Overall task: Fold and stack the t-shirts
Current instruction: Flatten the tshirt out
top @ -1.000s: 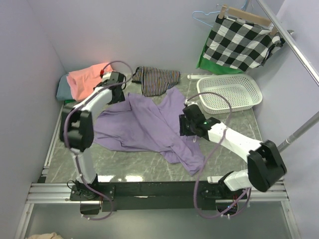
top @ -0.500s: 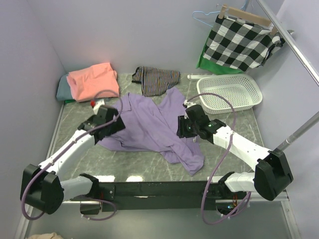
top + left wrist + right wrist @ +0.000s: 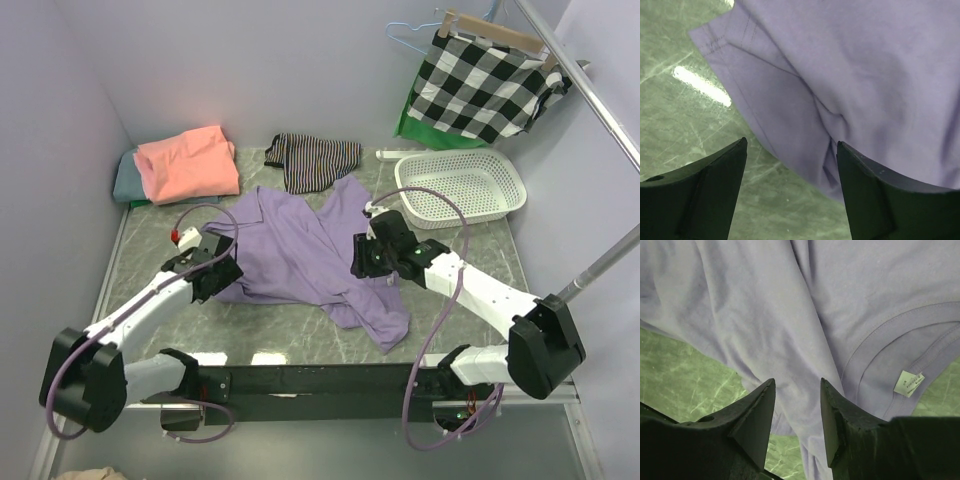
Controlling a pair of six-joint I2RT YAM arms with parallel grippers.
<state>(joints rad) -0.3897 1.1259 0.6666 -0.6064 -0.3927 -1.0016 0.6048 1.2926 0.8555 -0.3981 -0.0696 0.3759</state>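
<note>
The lavender-purple t-shirt (image 3: 300, 255) lies crumpled across the middle of the green marble table. My left gripper (image 3: 210, 272) is open and empty, low over the shirt's left hem, which shows in the left wrist view (image 3: 790, 125). My right gripper (image 3: 362, 258) is open and empty over the shirt's right side, near the collar and its white tag (image 3: 909, 382). The salmon-pink t-shirt (image 3: 187, 160) lies folded at the back left on top of the grey-teal t-shirt (image 3: 126, 180).
A striped dark cloth (image 3: 312, 160) lies at the back centre. A white plastic basket (image 3: 460, 187) stands at the back right. The black-and-white checked cloth (image 3: 485, 85) hangs on a wooden hanger from a metal rail (image 3: 580, 75). A green cloth (image 3: 412, 120) sits under it.
My left arm has swung down from the pink pile at the back left to the purple shirt's left hem. My right gripper has shifted slightly left over the shirt.
</note>
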